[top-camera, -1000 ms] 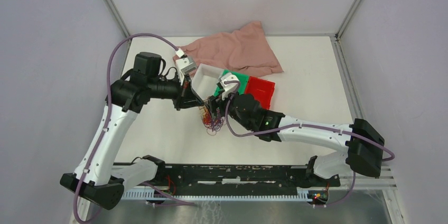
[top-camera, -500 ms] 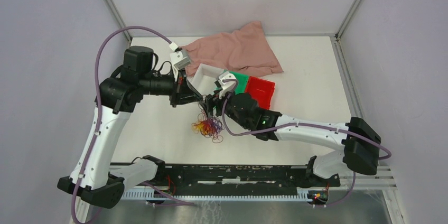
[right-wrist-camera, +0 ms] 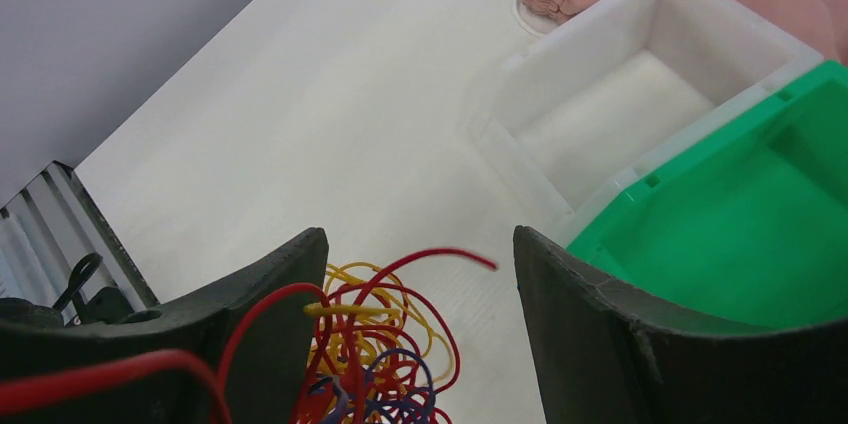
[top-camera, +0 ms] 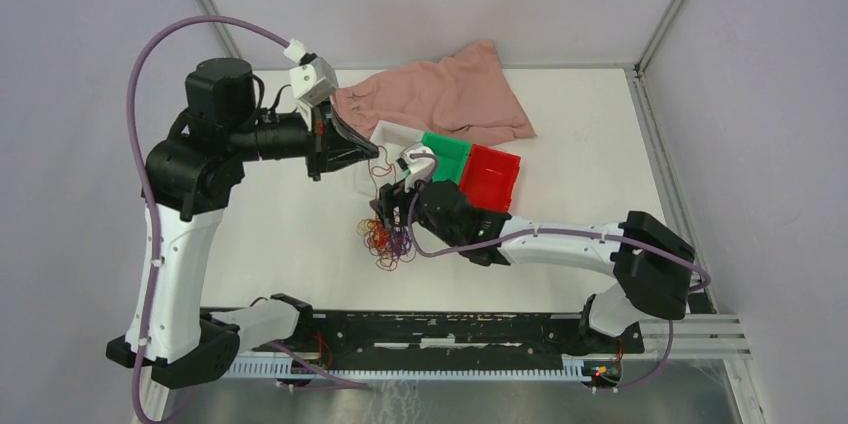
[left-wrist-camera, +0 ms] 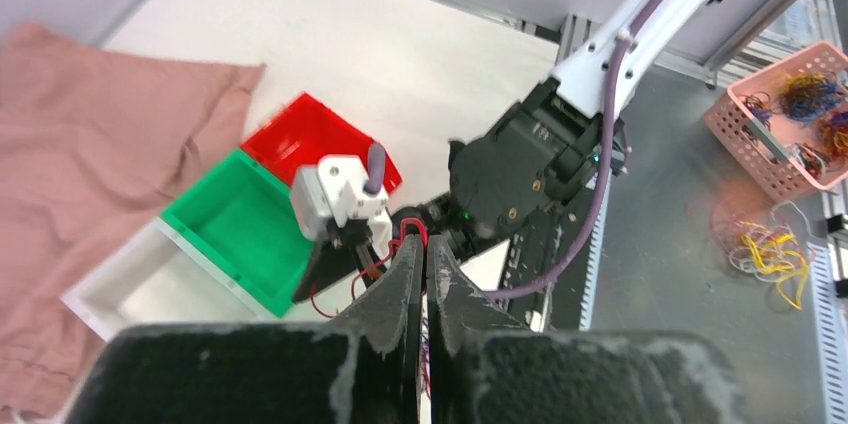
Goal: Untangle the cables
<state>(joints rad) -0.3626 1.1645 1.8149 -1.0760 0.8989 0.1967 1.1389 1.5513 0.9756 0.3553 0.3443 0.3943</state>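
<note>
My left gripper (left-wrist-camera: pixel 421 249) is pinched shut on what looks like one red strand (left-wrist-camera: pixel 412 226). My right gripper (right-wrist-camera: pixel 418 254) gapes wide over the cables (top-camera: pixel 388 241), hanging in the air.

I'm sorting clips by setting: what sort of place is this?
Probably a robotics lab test cell: a left arm and right arm bolted at the edge of a white table, plain grey panels closing it in, and practice props, coloured bins and a clump of cables.
</note>
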